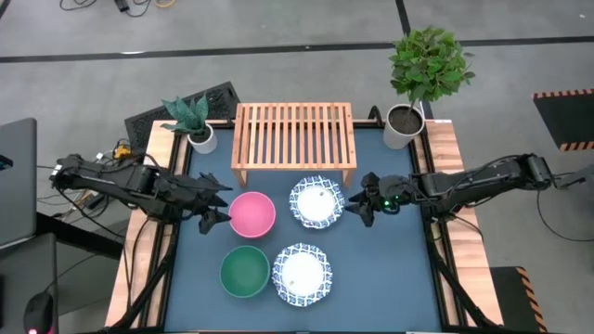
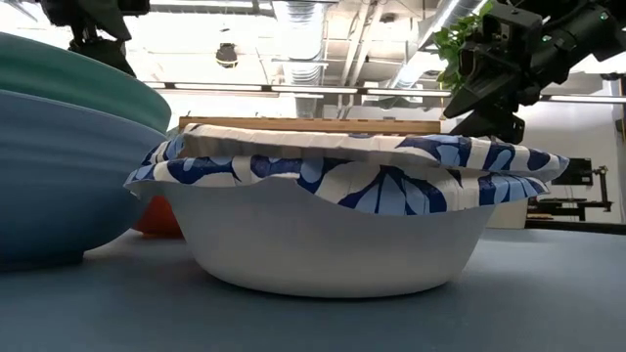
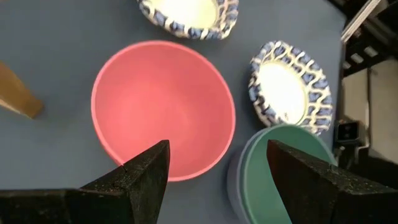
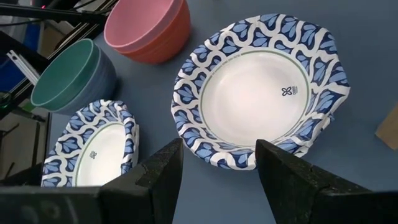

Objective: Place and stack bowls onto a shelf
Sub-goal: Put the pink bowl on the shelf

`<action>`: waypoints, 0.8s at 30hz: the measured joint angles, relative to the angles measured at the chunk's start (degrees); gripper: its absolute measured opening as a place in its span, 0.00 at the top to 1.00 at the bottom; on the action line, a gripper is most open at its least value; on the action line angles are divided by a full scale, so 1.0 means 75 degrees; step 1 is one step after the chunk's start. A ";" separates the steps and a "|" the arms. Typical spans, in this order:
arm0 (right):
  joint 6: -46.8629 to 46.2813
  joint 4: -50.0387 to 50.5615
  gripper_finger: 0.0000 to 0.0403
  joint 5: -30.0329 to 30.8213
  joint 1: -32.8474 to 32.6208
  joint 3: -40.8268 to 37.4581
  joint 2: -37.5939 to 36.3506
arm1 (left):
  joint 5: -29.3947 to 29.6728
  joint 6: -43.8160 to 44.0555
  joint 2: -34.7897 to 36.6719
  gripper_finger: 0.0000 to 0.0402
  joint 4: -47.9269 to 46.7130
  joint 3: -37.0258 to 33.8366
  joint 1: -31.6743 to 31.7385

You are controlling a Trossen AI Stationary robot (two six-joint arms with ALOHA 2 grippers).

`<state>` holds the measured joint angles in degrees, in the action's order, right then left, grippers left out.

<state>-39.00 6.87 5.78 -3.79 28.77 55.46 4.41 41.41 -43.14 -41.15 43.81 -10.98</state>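
Note:
Four stacks of bowls sit on their bases on the blue tabletop: a pink bowl (image 1: 251,213) (image 3: 163,109) in an orange-red one, a teal bowl (image 1: 245,271) (image 4: 65,76) in a blue one, and two stacks of white bowls with blue patterned rims, one far (image 1: 316,202) (image 4: 258,90), one near (image 1: 302,272) (image 2: 337,220). The light-wood slatted shelf (image 1: 294,139) stands behind them. My left gripper (image 1: 212,206) (image 3: 214,165) is open, hovering at the pink bowl's left rim. My right gripper (image 1: 357,206) (image 4: 219,163) is open, just right of the far patterned bowl, touching nothing.
Two potted plants in white pots stand at the shelf's ends, a small one (image 1: 197,125) left and a taller one (image 1: 418,79) right. The shelf's top slats are bare. Open blue tabletop (image 1: 390,278) lies right of the near bowls.

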 joint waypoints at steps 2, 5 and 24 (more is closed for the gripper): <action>0.0000 0.0003 0.44 -0.0039 0.0000 0.0000 0.0000 | -0.0133 0.0001 -0.0182 0.37 0.0012 0.0000 0.0003; -0.0001 0.0003 0.44 -0.0159 0.0000 0.0000 0.0000 | -0.0167 -0.0034 -0.0454 0.37 -0.0013 0.0000 0.0003; 0.0003 0.0009 0.44 -0.0179 0.0000 0.0000 0.0006 | -0.0012 0.0242 -0.0897 0.37 -0.0724 0.0000 0.0003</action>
<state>-38.98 6.94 4.44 -3.79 28.77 55.51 4.32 43.22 -49.87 -46.57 43.81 -10.96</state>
